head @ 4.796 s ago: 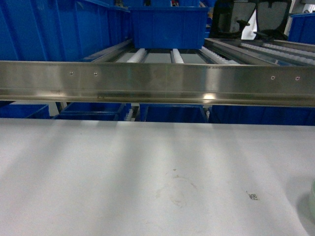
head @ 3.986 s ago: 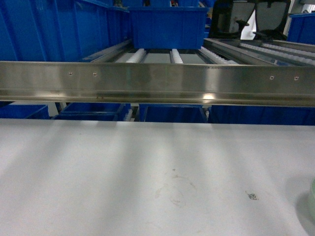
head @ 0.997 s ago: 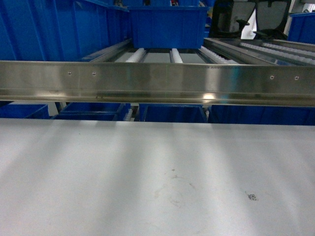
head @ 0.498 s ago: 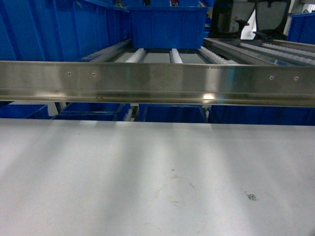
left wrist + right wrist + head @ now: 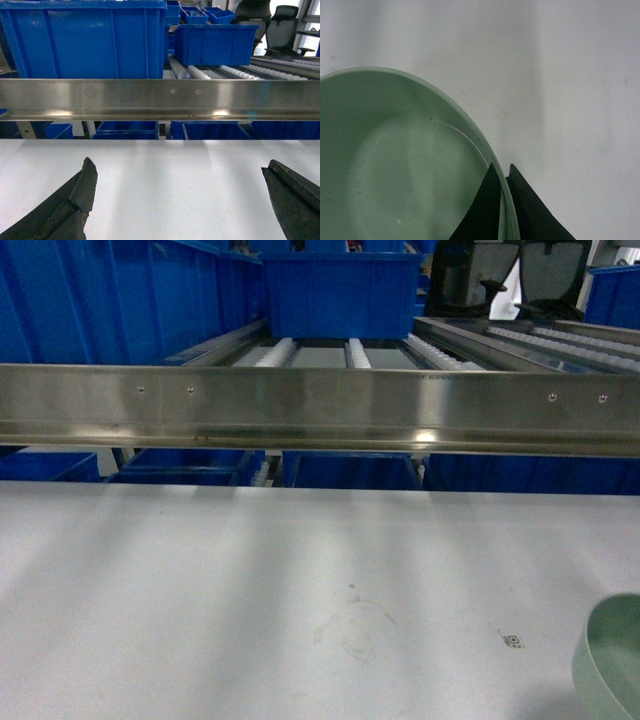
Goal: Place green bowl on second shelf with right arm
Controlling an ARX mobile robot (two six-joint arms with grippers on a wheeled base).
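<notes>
White worktop (image 5: 300,580) is stretching out under the robot, faintly scuffed near the middle, with a tiny square sticker (image 5: 514,641) lying toward its right side. Behind it the second shelf (image 5: 320,405) is running across the whole width as a brushed-steel front rail, and white roller tracks (image 5: 360,353) are leading back from it to a blue crate (image 5: 340,292) sitting on the rollers. More blue crates are showing on the left and beneath the rail, and a dark office chair (image 5: 540,275) is standing far back on the right.

The green bowl (image 5: 610,655) is just poking into the head view at the lower right corner, low over the worktop and well short of the rail. From the right wrist camera the right gripper (image 5: 506,172) is pinching the green bowl's rim, one dark jaw lying inside the wall and the other outside, nearly touching across it.

The left gripper (image 5: 180,200) is hanging over bare worktop facing the rail, its jaws spread wide and holding nothing.
</notes>
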